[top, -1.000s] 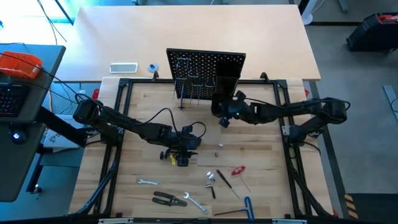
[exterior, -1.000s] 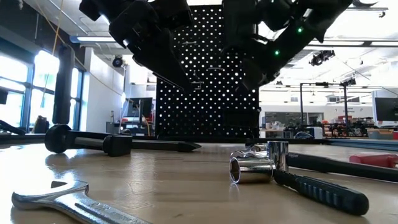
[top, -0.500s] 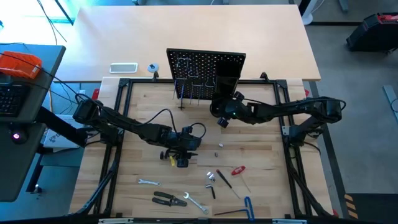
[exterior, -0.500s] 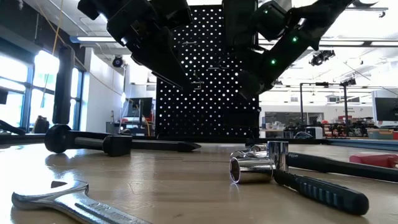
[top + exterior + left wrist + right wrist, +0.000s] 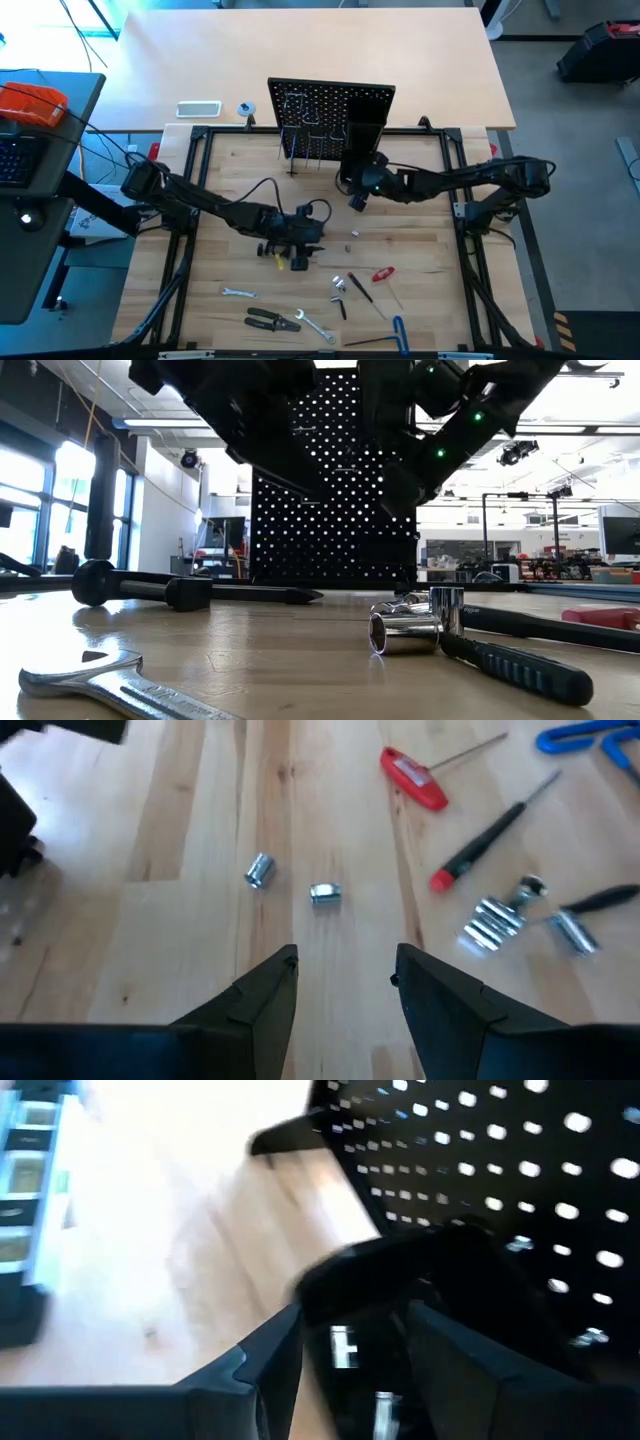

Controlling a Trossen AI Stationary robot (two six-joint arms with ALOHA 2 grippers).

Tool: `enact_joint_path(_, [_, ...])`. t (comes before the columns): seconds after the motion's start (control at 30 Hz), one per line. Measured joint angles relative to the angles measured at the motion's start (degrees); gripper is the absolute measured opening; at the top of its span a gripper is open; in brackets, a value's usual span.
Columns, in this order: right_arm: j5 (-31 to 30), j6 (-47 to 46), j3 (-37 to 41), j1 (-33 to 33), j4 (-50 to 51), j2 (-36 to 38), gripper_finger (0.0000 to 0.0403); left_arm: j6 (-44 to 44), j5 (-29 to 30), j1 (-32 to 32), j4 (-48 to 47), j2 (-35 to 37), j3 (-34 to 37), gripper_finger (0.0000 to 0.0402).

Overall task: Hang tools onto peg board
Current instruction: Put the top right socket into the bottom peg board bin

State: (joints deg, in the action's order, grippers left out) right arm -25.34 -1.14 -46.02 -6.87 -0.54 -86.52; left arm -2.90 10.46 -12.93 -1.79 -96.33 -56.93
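The black peg board (image 5: pixel 330 105) stands upright at the table's far edge, with thin hooks and a black box-shaped holder (image 5: pixel 365 140) on its right. My right gripper (image 5: pixel 355 1315) is open just in front of that holder, and a dark object with pale marks (image 5: pixel 400 1280) sits between its fingers. My left gripper (image 5: pixel 345 965) hangs open and holds nothing at mid-table, above a dark clamp-like tool (image 5: pixel 140 588) lying flat. Two small metal bits (image 5: pixel 290 882) lie ahead of it. The other tools lie on the near half of the table. My right gripper has a finger on either side of the dark object (image 5: pixel 345 1348), in front of the peg board. Whether the fingers touch it cannot be told.
Toward the near edge lie pliers (image 5: pixel 272 320), two wrenches (image 5: pixel 238 293), sockets (image 5: pixel 340 285), a red-handled tool (image 5: pixel 383 273), a screwdriver (image 5: pixel 490 840) and a blue-handled hex key (image 5: pixel 400 335). Bare wood lies between the bits and the peg board.
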Motion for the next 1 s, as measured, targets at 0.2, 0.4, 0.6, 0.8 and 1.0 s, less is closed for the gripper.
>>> enact_joint_path(0.2, [-1.2,-0.4,0.0,5.4,1.5,0.4,0.0174,-0.7,0.6,-0.3,4.7,-5.1,0.0,0.0164])
enact_joint_path(0.4, [-5.0,-1.5,0.0,11.7,3.1,3.4,0.0174,-2.1,0.6,-0.4,11.8,-10.0,0.0,0.0164])
enact_joint_path(0.6, [-7.5,-4.0,0.0,17.9,5.9,6.9,0.0174,-3.0,0.8,-0.4,15.7,-12.5,0.0,0.0164])
enact_joint_path(0.8, [-10.6,-6.2,0.0,23.6,9.8,8.4,0.0174,-3.3,3.1,-1.0,19.6,-13.4,0.0,0.0164])
enact_joint_path(1.0, [-14.9,-8.5,0.0,27.1,12.2,8.4,0.0174,-2.0,3.9,-2.1,21.8,-15.4,0.0,0.018])
